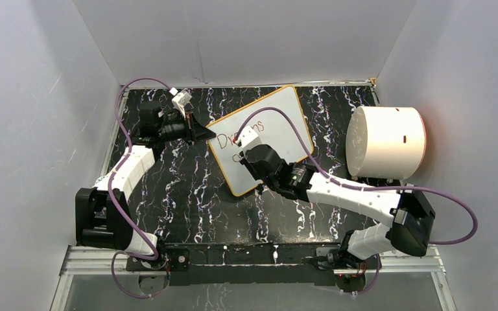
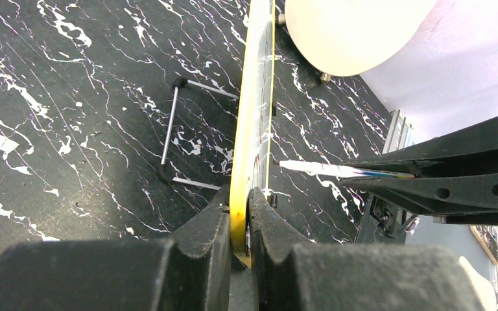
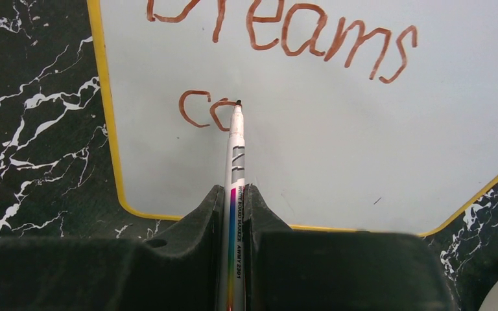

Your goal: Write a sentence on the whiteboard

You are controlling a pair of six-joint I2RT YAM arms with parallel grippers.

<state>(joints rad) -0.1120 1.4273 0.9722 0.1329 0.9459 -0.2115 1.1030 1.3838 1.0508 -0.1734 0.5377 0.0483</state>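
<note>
Black, white-veined marble tabletop (image 1: 188, 194) fills a white-walled booth, and the flat white whiteboard with the thin yellow rim (image 1: 284, 100) lies slanted at its middle. "Dreams" is written on it in red-brown, with "co" started beneath.

Your left gripper (image 2: 238, 201) is pinched on the board's yellow edge. Your right gripper (image 3: 233, 194) is clamped on the slim white marker with the rainbow band (image 3: 237, 149), whose tip touches the top of the second letter.

Watch the pressure first. The board seems to be held only at that one edge, with a thin metal wire stand (image 2: 168, 129) behind it. If you bear down too hard, it may swing or flex and the stroke would wander. If you press too lightly, the line would break.

The marker sits far forward of the jaws, so a sideways drag could twist it in the grip. The second line starts close to the left rim and about halfway down the board, so drift leftward could run you onto the yellow edge.

The right arm's purple cable (image 1: 301, 139) arcs above the board near "Dreams", and sagging could smear the ink. From above, the right wrist hides the lower word, so trust the wrist view. The large white cylinder (image 1: 386, 142) stands beyond the board's right corner, apart from it, and I judge it no obstacle yet.
</note>
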